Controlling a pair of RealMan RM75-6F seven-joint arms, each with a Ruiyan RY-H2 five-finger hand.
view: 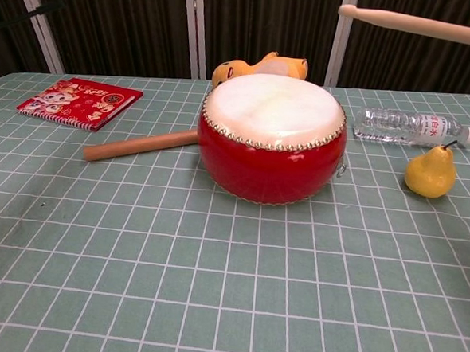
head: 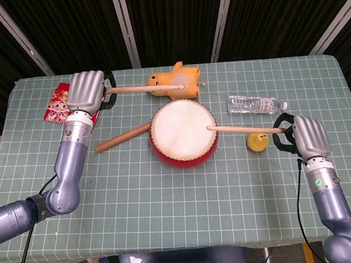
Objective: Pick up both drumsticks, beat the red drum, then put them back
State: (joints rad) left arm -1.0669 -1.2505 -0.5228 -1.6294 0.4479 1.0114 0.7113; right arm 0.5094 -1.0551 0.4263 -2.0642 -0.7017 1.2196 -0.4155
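Drum [head: 184, 132], one, red, sitting at table [head: 169, 195] centre. Right hand [head: 306, 136] gripping one drumstick [head: 245, 128], its tip lying over the drumhead. Left hand [head: 87, 93] gripping a second stick [head: 146, 89], raised and pointing toward the yellow toy [head: 173, 81]. One thicker rod [head: 123, 137] lying left of the drum. Also one booklet [view: 80, 101], one bottle [head: 256, 104], one pear [view: 431, 172].
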